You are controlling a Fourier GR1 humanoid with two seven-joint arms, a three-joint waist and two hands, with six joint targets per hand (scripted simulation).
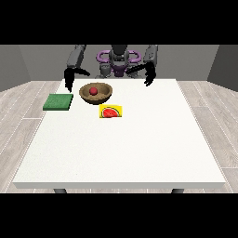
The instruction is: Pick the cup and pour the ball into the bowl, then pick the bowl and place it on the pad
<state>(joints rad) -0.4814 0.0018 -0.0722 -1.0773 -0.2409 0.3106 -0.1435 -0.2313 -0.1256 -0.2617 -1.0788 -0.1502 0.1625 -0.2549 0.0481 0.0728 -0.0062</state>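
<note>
- Both black hands hang over the far edge of the large white table (139, 153); the hand at the view's left (69, 80) shows fingers hanging down straight and holds nothing, and the hand at the view's right (149, 76) looks relaxed and empty too.
- I see the round brown wooden bowl (95, 93) with the small red ball (93, 90) already inside it; no cup shows anywhere.
- Left of the bowl, just apart, lies the flat green square pad (58, 102).
- I judge the hand at the view's left nearer: the bowl sits just right of it and toward the camera, the pad below it.
- Just in front of the bowl lies a yellow card with a watermelon slice (111, 111).
</note>
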